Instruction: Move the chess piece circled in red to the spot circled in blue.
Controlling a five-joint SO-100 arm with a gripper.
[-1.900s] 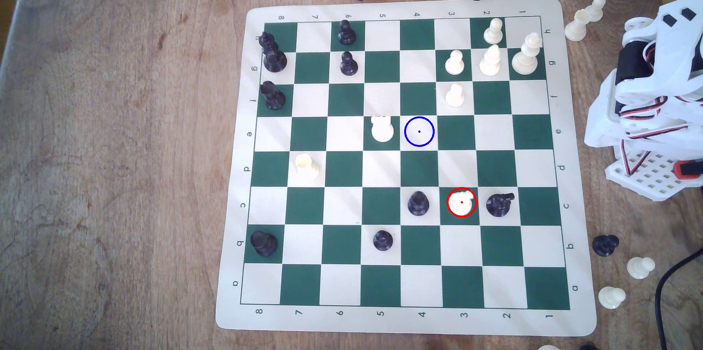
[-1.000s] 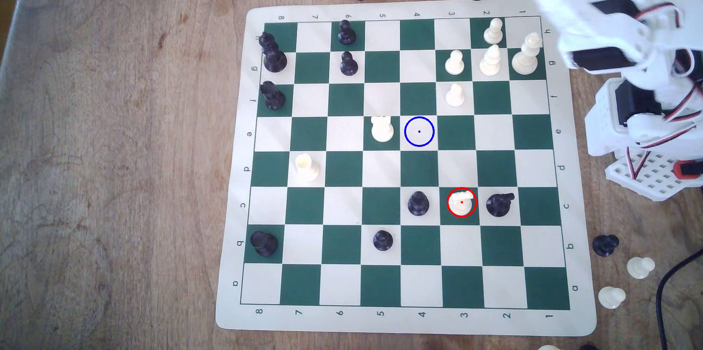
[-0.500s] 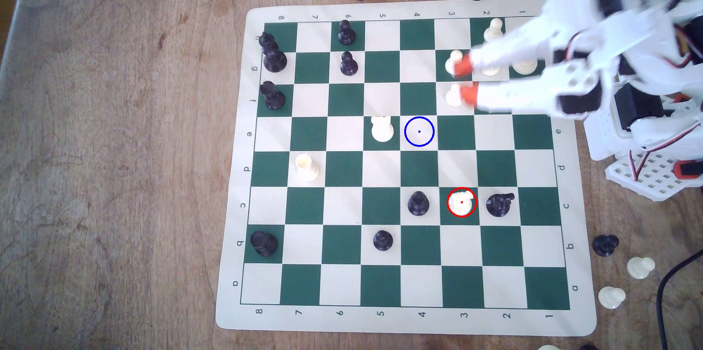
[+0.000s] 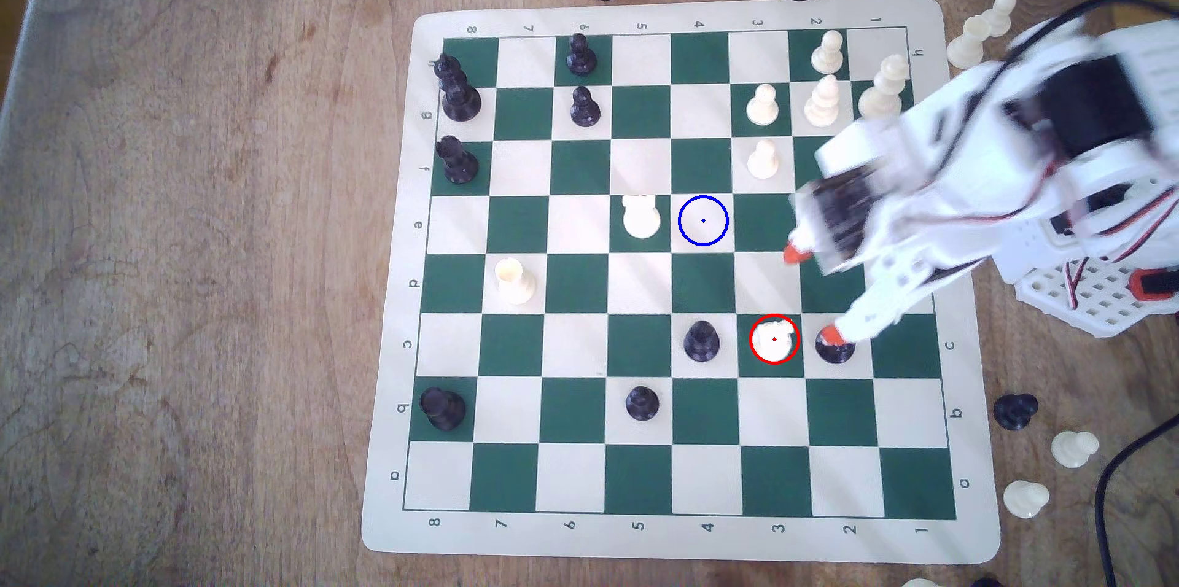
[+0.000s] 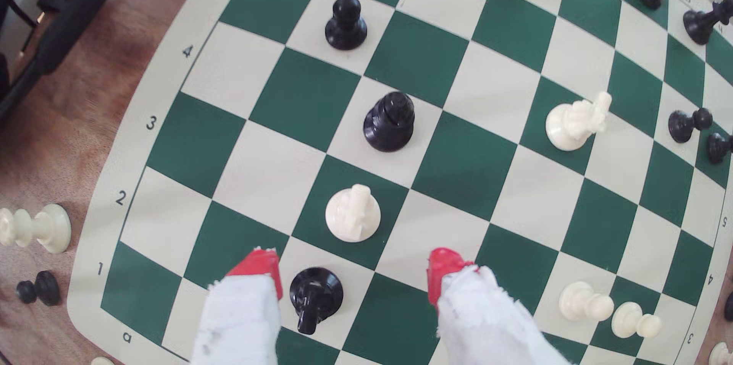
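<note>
The chess piece circled in red (image 4: 774, 339) is a cream-white knight standing on a green square; in the wrist view this knight (image 5: 353, 212) sits just ahead of the fingers. The spot circled in blue (image 4: 703, 220) is a bare cream square two rows further up the board and one column to the exterior view's left. My gripper (image 4: 812, 295) hovers open just to the exterior view's right of the knight, holding nothing. One orange fingertip (image 4: 829, 336) lies over the neighbouring black knight, the other fingertip (image 4: 795, 253) further up. The gripper (image 5: 353, 270) straddles that black knight.
The black knight (image 5: 316, 295) stands right beside the white one, and a black piece (image 4: 702, 341) flanks its other side. A white knight (image 4: 640, 217) stands next to the blue spot, a white pawn (image 4: 762, 160) diagonally above it. Spare pieces (image 4: 1075, 448) lie off the board.
The arm has swung from the board's upper right corner down toward the white knight. The fingers have spread wider. No piece has moved.
</note>
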